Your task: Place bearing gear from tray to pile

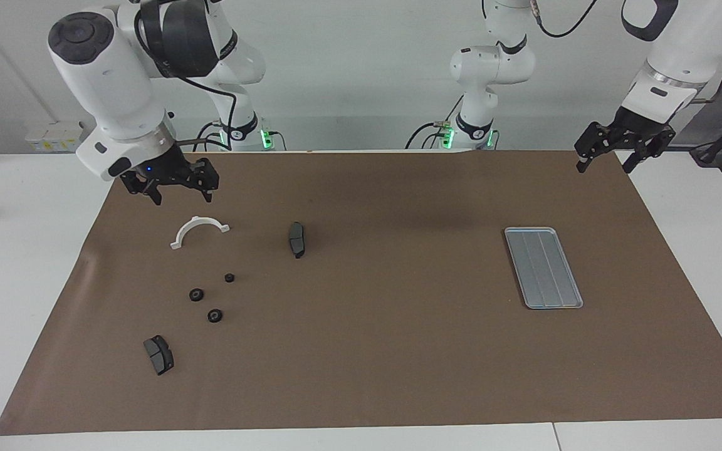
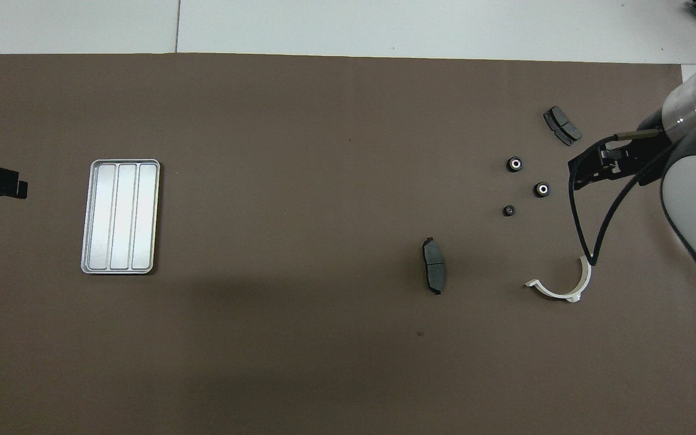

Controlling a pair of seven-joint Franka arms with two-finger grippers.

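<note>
Both grippers hang in the air with their jaws spread apart and nothing between them. The right gripper (image 1: 180,191) is raised over the brown mat (image 1: 398,351), close to the small black gears, farther from the robots than the white half-ring bracket (image 1: 198,230). The left gripper (image 1: 606,164) hangs over the mat at the left arm's end of the table, close to the tray (image 1: 543,267). Taking the bracket as the landmark: it lies flat on the mat with its arch turned toward the robots. Farther from the robots than the bracket sit three small black round gears with centre holes, forming the pile (image 1: 212,295); they are close together but not touching one another, set in a loose triangle, and the smallest one (image 1: 229,277) is the closest to the bracket. Farther still lies a dark grey brake pad (image 1: 158,354). A second brake pad (image 1: 297,239) lies beside the bracket, toward the left arm's end of the table. Well apart from the bracket, near the left arm's end, rests the flat silver-grey ridged metal tray, its surface bare, with no gear on it.
</note>
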